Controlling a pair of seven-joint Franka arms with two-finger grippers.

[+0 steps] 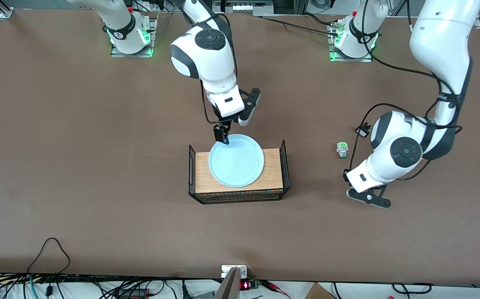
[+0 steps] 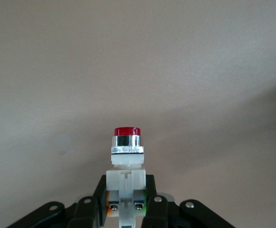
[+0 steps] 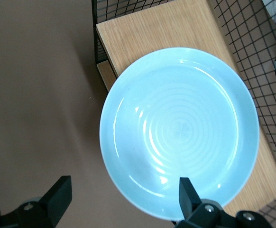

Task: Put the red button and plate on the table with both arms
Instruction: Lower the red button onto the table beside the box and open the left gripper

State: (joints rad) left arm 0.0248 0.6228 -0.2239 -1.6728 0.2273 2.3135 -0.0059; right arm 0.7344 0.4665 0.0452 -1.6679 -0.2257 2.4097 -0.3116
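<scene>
Three cameras: one high overview, two close wrist views.
Front view looks down across the table (image 1: 57, 166) toward both arm bases; right wrist view shares the plate (image 3: 178, 130) with it, left wrist view only bare table.

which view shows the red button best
The left wrist view: the red button fills the centre, red cap up, its whitish body clamped by the left gripper. In the front view the left arm hides it. The right wrist view shows only the plate on the wooden tray.

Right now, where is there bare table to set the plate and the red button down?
Bare table stretches from the wooden tray toward the left arm's end, and nearer the front camera. Crowded: the green button beside the left hand, which holds the red button.
</scene>
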